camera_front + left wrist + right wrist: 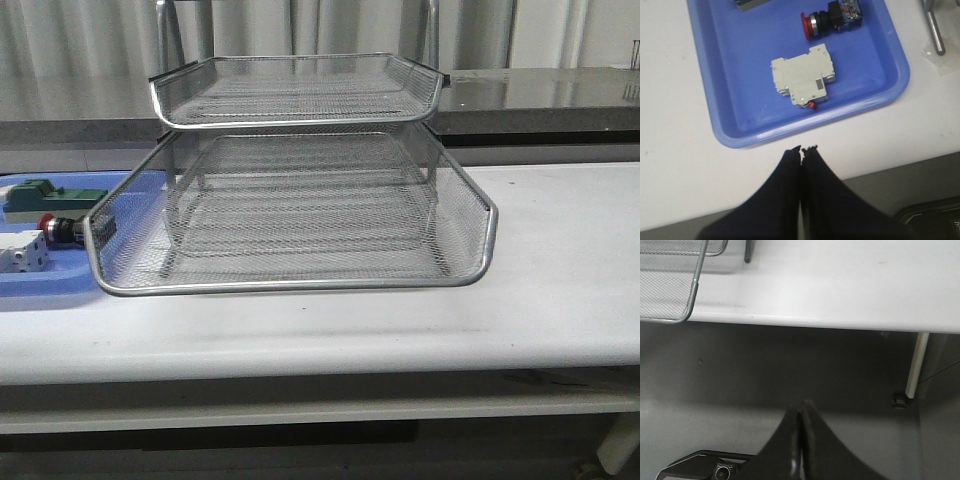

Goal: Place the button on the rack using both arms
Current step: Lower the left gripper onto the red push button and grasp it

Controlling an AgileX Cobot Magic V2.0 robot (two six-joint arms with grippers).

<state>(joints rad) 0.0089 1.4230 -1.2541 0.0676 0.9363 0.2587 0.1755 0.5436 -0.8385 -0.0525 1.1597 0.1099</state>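
Red-headed button (832, 20) lies in blue tray (880, 95) beside white block (802, 80) | rack (300, 215) on desk (560, 260), apparently empty | left gripper (802, 148) pressed together | right gripper (801, 407) pressed together, off desk edge.
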